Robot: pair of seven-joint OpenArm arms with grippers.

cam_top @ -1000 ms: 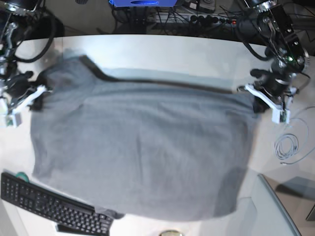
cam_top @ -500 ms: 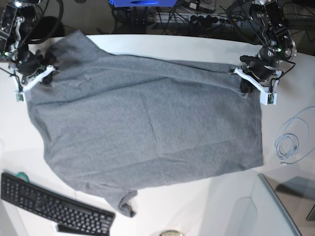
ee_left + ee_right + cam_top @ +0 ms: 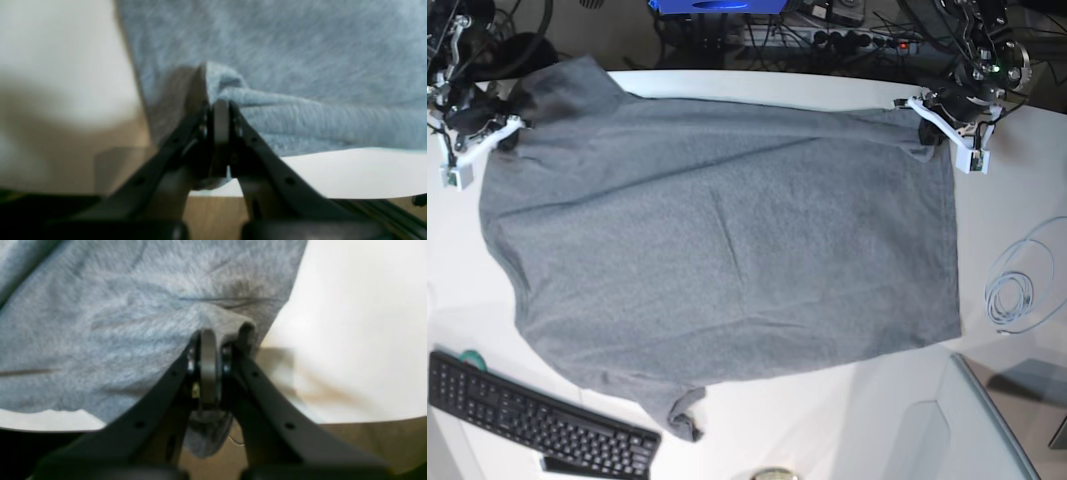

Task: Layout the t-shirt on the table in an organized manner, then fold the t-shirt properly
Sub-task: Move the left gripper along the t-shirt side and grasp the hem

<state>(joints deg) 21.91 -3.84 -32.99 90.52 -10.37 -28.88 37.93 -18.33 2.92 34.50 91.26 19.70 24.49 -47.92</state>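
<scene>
T-shirt (image 3: 717, 250) spread flat across the table (image 3: 847, 420) in base view, my left gripper (image 3: 927, 135) and right gripper (image 3: 505, 130) pinching its far corners, wrist views alone showing both jaws clamped tight on bunched grey fabric.

Even overhead light fills the base view; the white table (image 3: 827, 420) glares slightly, and the t-shirt (image 3: 727, 240) casts only faint shadows at its hem. The edges bend with wide-angle distortion. Both wrist views are soft and smeared (the knit reads as streaks), with dark, unfocused foregrounds and brownish shadow patches.
</scene>
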